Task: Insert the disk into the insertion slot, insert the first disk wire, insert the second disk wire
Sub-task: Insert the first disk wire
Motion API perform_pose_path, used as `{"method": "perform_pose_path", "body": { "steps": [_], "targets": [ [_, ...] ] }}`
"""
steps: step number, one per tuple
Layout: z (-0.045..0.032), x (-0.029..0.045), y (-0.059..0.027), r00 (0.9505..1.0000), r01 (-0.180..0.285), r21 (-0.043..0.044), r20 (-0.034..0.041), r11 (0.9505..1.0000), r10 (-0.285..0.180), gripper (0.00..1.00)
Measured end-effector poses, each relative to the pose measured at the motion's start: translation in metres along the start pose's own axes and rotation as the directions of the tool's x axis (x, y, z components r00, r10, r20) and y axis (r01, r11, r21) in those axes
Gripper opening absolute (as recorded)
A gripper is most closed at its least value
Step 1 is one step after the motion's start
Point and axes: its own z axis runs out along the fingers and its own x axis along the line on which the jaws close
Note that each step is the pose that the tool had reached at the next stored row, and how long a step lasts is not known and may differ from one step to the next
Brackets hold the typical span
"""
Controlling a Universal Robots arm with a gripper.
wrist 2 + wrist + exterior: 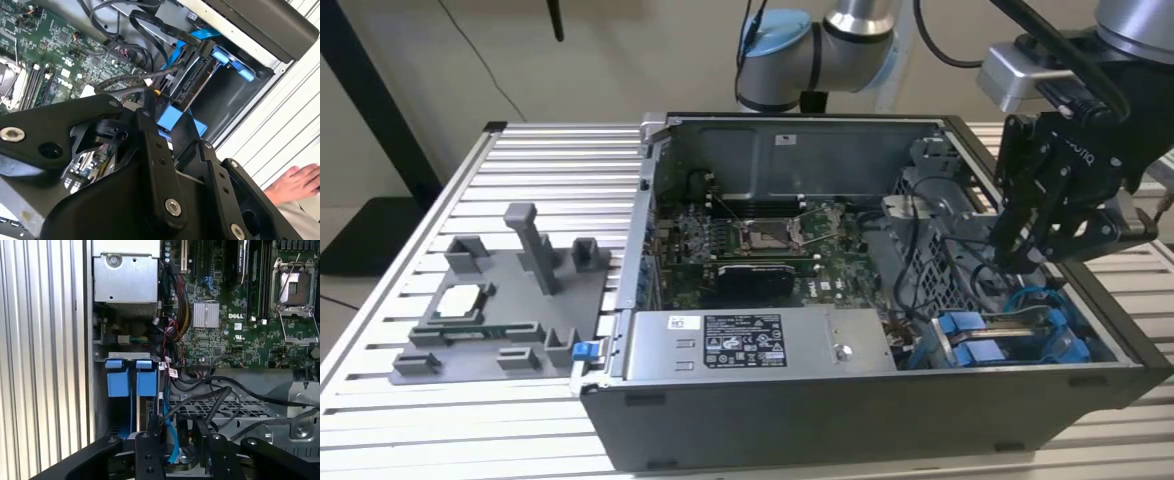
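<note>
Fingers (148,447) look spread apart to me, with a gap between them and nothing I can make out clamped in it. Some black wires (220,395) and a thin blue cable (170,440) run across just past the tips. The whole thing hangs over the near corner of the open case (854,410), at the exterior view's right.

The disk (192,85) looks already pushed into the insertion slot (235,97). It's standing on edge, dark connector end facing the fingers, with its blue tabs (146,382) right there. The fingers are above it and, as far as I can tell, not touching it.

Handling-wise, my guess is the drive is dense for its size, totally rigid, smooth metal so kinda slippery, and it won't like knocks. I'd take it by the blue carrier sides or the tabs, never the label face or the connector. The wires are the opposite: light, floppy and springy, so pinch the plug body, not the cord.

Further out, the green motherboard (235,325) sits beyond the bay, deeper in the case. The case sits on a slatted counter (547,160). A person's hand (300,182) is out over the counter, just outside the case on the bay side.
</note>
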Motion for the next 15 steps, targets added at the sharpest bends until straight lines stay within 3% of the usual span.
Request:
{"method": "perform_pose_path", "body": {
  "steps": [1,2,10,15],
  "targets": [
    [0.0001,0.0000,0.0000,1.0000,-0.001,0.0003,0.0002,1.0000,0.001,1.00],
    [0.0002,0.0000,-0.0001,1.0000,-0.003,0.0006,0.0008,1.0000,0.003,0.00],
    [0.0013,0.0000,0.0000,0.9997,-0.005,0.0008,0.0235,1.0000,0.005,0.00],
    [0.0016,0.0006,-0.0018,0.9997,-0.005,0.0002,0.0247,1.0000,0.005,0.00]
  ]
}}
